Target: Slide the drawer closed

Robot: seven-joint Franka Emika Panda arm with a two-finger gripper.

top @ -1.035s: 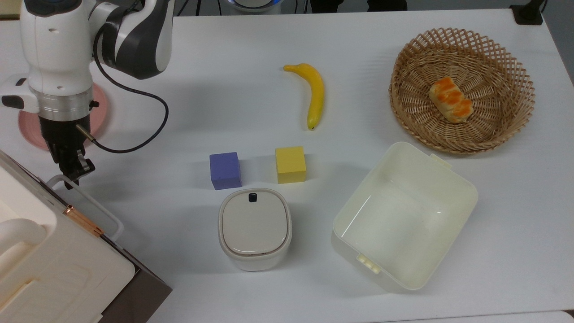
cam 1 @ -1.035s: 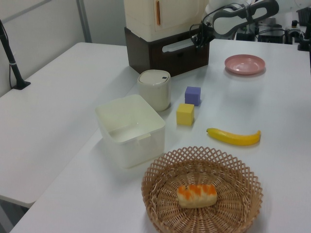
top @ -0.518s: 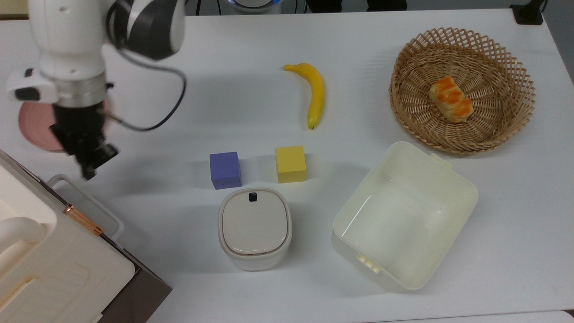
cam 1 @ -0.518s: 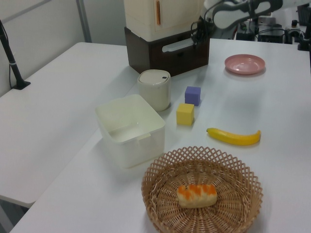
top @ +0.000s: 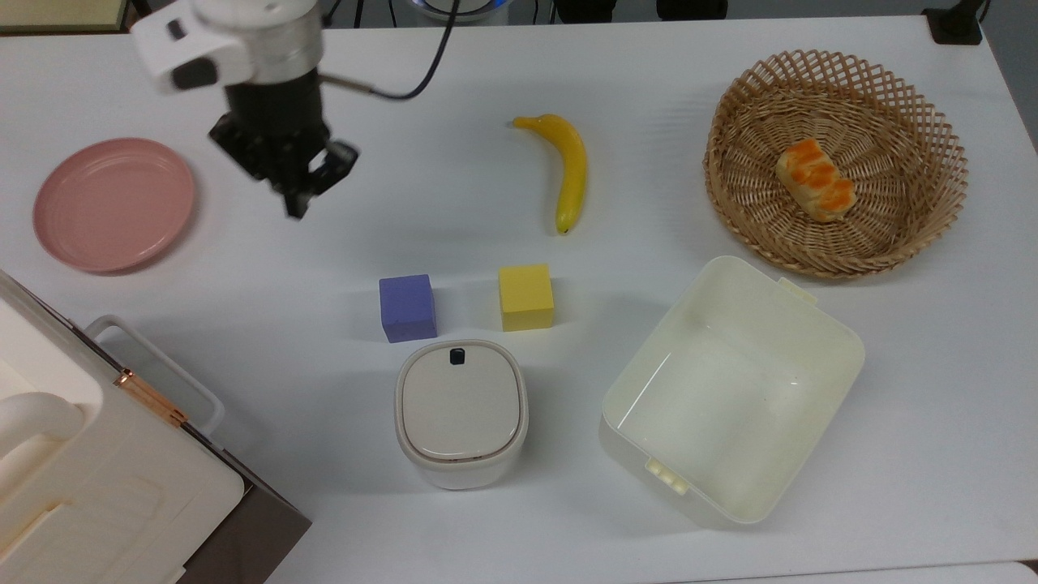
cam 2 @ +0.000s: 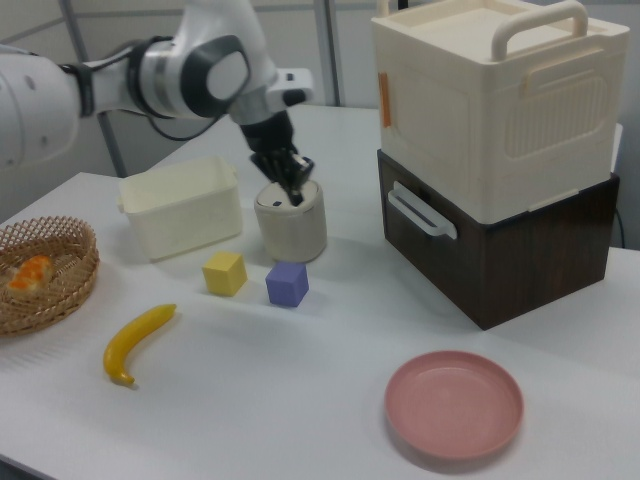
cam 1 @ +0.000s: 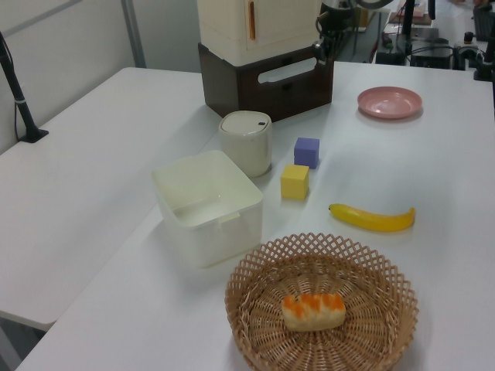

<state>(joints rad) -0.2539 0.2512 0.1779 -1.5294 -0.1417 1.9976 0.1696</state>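
Observation:
The drawer has a dark brown front panel and a white loop handle. In the right view its front sits flush with the brown cabinet under a big cream box. The top view shows the handle at the lower left, and the left view shows the drawer front at the back. My gripper hangs above the bare table, well to the top view's upper right of the handle, between the pink plate and the banana. In the right view the gripper is shut, empty, in front of the lidded container.
A pink plate lies at the top view's left. A banana, a purple cube and a yellow cube sit mid-table. A lidded white container is just below the cubes in that view; a cream bin and a basket with bread are further right.
The gripper has left the drawer handle and swung up and toward the top view's right, uncovering the pink plate. The drawer and other objects stay put.

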